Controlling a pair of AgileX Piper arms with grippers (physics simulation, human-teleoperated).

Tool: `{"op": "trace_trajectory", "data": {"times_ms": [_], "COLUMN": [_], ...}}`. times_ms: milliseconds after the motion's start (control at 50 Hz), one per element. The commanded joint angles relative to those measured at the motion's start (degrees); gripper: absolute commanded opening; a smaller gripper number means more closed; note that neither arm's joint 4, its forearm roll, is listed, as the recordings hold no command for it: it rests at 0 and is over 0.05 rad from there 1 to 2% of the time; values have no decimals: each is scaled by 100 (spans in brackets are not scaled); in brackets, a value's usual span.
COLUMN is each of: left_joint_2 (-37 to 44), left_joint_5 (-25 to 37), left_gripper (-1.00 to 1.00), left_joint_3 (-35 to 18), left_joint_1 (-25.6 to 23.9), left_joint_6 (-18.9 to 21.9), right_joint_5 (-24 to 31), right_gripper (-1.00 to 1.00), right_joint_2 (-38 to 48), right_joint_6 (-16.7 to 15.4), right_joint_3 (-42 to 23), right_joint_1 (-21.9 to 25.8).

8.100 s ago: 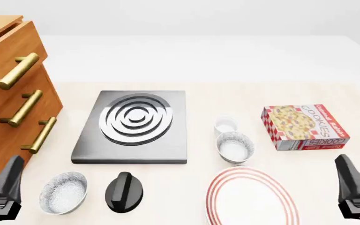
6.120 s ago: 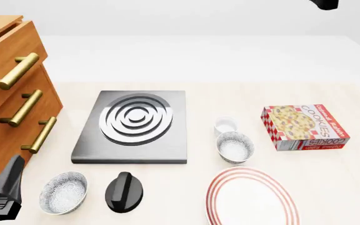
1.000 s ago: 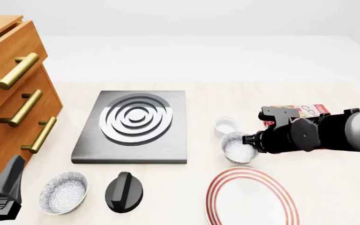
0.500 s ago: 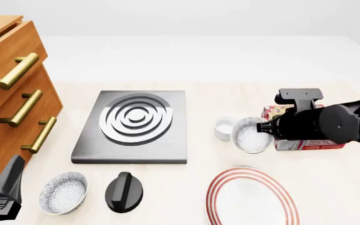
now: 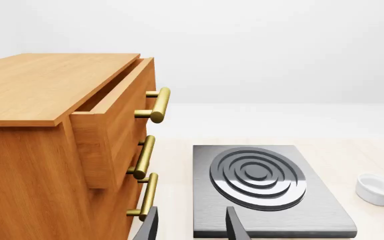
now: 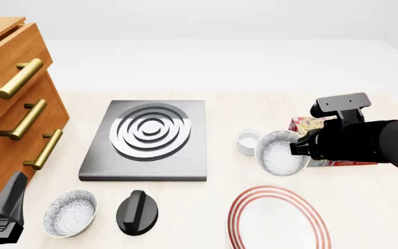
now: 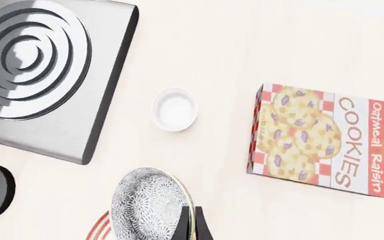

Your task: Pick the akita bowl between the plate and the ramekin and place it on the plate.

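My right gripper (image 6: 298, 149) is shut on the rim of the akita bowl (image 6: 281, 153) and holds it tilted above the table. The bowl hangs just beyond the far rim of the red-ringed plate (image 6: 279, 218) and close to the right of the small white ramekin (image 6: 248, 140). In the right wrist view the bowl's patterned outside (image 7: 146, 204) is pinched between the fingers of the right gripper (image 7: 190, 222). The ramekin (image 7: 174, 109) stands alone past it. My left gripper (image 5: 190, 226) is open and empty, low at the front left (image 6: 5, 206).
A second identical bowl (image 6: 70, 212) and a black knob (image 6: 137, 211) lie front left. The stove plate (image 6: 147, 136) is in the middle. A cookie box (image 7: 322, 137) lies right of the ramekin, partly behind my right arm. The wooden drawer cabinet (image 6: 12, 104) fills the left side.
The right gripper has taken the akita bowl off the table, lifting it up and a little rightward, now tilted. The left arm has not moved.
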Motion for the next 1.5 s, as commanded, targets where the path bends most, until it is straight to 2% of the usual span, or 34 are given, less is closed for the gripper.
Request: {"op": "trace_trajectory", "data": {"times_ms": [20,100,120,160,260,340,360,600,900,960,1000,1020,1060,1160,1200,1260,1280,1320,1360,1400,1500], "left_joint_2": [0,0,0,0,0,0,0,0,0,0,0,0,0,0,0,0,0,0,0,0,0], "left_joint_5": [0,0,0,0,0,0,0,0,0,0,0,0,0,0,0,0,0,0,0,0,0], "left_gripper": [100,100,100,100,100,100,100,100,100,100,100,100,100,100,100,100,100,100,100,100,100], "left_joint_3": [0,0,0,0,0,0,0,0,0,0,0,0,0,0,0,0,0,0,0,0,0], "left_joint_1": [0,0,0,0,0,0,0,0,0,0,0,0,0,0,0,0,0,0,0,0,0], "left_joint_6": [0,0,0,0,0,0,0,0,0,0,0,0,0,0,0,0,0,0,0,0,0], "right_joint_5": [-15,-53,-132,-159,-365,-540,-611,-1164,-1129,-1057,-989,-939,-840,-198,-61,120,187,147,225,307,645], "right_gripper": [-100,-100,-100,-100,-100,-100,-100,-100,-100,-100,-100,100,100,100,100,100,100,100,100,100,100], "right_joint_2": [37,83,41,58,-1,62,107,350,192,249,142,99,16,-999,-1077,-1315,-1423,-1310,-1632,-1726,-2179], "right_joint_6": [11,85,-44,-10,-225,-205,-107,-61,-156,112,17,42,65,-280,-136,-266,-97,-7,-253,-138,-140], "right_joint_3": [242,326,450,481,822,1050,1123,1742,1859,1680,1641,1625,1548,1267,1106,1004,767,757,683,570,187], "right_joint_1": [445,643,558,593,561,582,606,510,408,577,543,503,506,85,207,64,297,360,166,253,191]}}
